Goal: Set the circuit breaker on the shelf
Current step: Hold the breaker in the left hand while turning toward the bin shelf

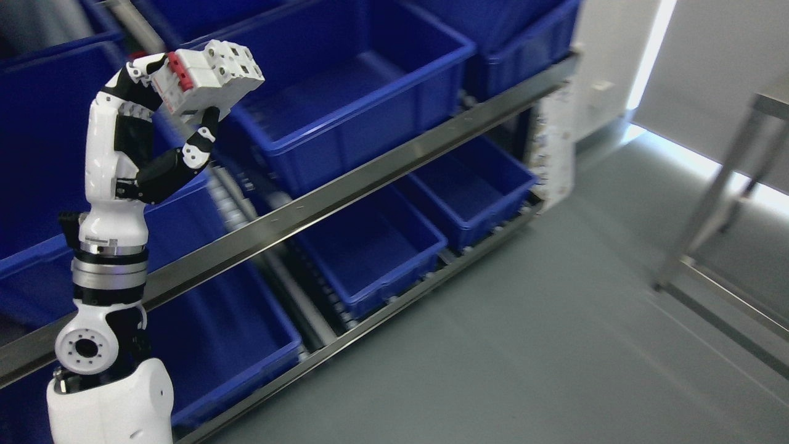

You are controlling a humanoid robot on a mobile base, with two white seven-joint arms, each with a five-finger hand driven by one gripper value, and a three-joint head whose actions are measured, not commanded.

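One robot hand; one circuit breaker in its grasp; one shelf behind it; at least seven blue bins around it.

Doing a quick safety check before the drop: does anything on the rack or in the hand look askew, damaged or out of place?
Nothing looks damaged or spilled. The left hand holds the circuit breaker tilted, not level, raised at the left rim of the upper blue bin. The lower bins sit in line and show nothing inside.

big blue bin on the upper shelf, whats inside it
The big blue bin shows only its bare ribbed floor. The circuit breaker held by the left robot hand covers part of the bin's left rim.
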